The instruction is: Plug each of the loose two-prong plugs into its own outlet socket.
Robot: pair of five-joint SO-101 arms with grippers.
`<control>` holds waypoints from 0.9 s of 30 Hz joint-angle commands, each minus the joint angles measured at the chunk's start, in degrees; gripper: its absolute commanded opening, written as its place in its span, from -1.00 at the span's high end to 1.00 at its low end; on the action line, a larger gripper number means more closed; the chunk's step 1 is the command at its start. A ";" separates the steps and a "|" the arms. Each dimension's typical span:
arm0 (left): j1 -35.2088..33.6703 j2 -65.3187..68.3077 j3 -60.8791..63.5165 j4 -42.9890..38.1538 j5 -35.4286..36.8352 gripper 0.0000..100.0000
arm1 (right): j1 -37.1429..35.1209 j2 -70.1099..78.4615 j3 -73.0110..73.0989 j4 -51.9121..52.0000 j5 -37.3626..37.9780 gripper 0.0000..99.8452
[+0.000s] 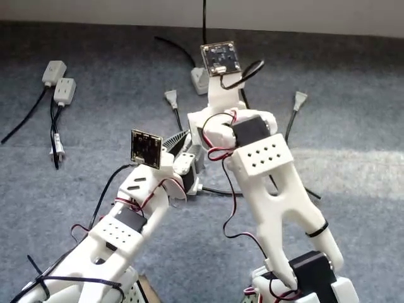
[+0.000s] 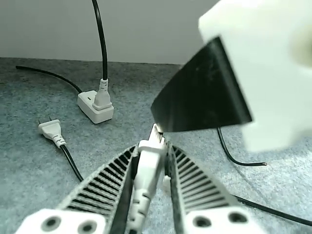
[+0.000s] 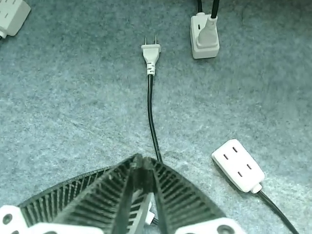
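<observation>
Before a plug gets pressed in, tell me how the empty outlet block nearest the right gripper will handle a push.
The outlet block looks small and plastic, so probably light; it may slide on the carpet. It lies flat on a broad face, so tipping seems unlikely. Its black cord could drag or swing it.

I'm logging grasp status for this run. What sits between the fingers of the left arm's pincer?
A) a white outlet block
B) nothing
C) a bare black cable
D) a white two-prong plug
D: in the left wrist view, the white two-prong plug is clamped between the ribbed fingers of the left pincer.
</observation>
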 commanded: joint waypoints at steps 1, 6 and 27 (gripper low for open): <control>1.19 -3.38 -1.54 -0.53 0.26 0.99 | -0.04 3.30 1.19 -0.22 0.18 0.98; -0.75 -3.38 -1.80 -0.53 0.62 0.99 | 0.04 5.14 1.27 -0.92 0.18 0.98; -0.92 -3.30 -1.89 -0.53 0.44 0.99 | 2.51 7.34 1.98 -2.51 0.26 0.98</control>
